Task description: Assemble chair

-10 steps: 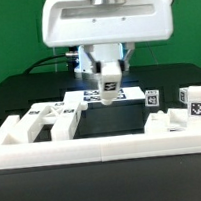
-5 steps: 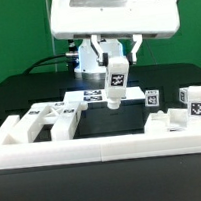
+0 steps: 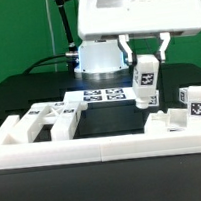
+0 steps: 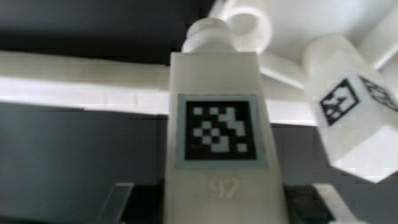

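Note:
My gripper [image 3: 145, 62] is shut on a long white chair leg [image 3: 145, 86] that hangs upright with a marker tag on its face. It is held above the table at the exterior view's right, in front of the marker board's [image 3: 100, 93] right end. In the wrist view the leg [image 4: 222, 120] fills the middle between my two fingers [image 4: 121, 195]. A tagged white block [image 4: 356, 105] lies beside it. Further tagged chair pieces [image 3: 195, 101] stand just right of the leg.
A long low white barrier wall [image 3: 103, 144] runs across the front. Notched white chair pieces [image 3: 52, 120] lie behind it at the exterior view's left, and another piece [image 3: 169, 120] lies at the right. The robot's base [image 3: 101, 58] stands behind the marker board.
The arm has carried the held leg from above the marker board's middle toward the exterior view's right and slightly higher. The grip has stayed the same.

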Controlling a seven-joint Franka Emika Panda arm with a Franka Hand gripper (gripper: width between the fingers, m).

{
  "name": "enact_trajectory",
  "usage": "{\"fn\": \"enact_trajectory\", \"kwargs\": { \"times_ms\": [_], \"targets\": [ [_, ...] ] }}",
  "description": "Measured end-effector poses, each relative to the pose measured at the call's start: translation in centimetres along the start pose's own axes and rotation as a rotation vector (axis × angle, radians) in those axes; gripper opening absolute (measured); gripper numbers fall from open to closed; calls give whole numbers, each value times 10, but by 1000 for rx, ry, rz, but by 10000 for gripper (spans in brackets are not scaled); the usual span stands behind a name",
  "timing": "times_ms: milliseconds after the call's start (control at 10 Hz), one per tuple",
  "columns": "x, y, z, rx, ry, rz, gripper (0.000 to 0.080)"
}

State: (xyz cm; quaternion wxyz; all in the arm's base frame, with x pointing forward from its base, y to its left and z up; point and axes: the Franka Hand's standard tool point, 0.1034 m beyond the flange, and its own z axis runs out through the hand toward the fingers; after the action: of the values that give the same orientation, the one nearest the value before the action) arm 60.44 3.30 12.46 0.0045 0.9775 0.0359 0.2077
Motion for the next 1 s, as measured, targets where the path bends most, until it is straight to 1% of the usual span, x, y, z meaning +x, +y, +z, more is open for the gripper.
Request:
{"fn": "enact_trajectory", "kwargs": {
  "times_ms": [400,500,700,900,1000],
  "targets": [
    [-1,0,1,0,-3,-4,291],
    [-2,-7,6,6,-5,-4,291],
    [8,-4,10,14,4,0,291],
    [7,-4,11,10,17,-2,291],
    [10,-3,10,3,47,-6,291]
  ]
}}
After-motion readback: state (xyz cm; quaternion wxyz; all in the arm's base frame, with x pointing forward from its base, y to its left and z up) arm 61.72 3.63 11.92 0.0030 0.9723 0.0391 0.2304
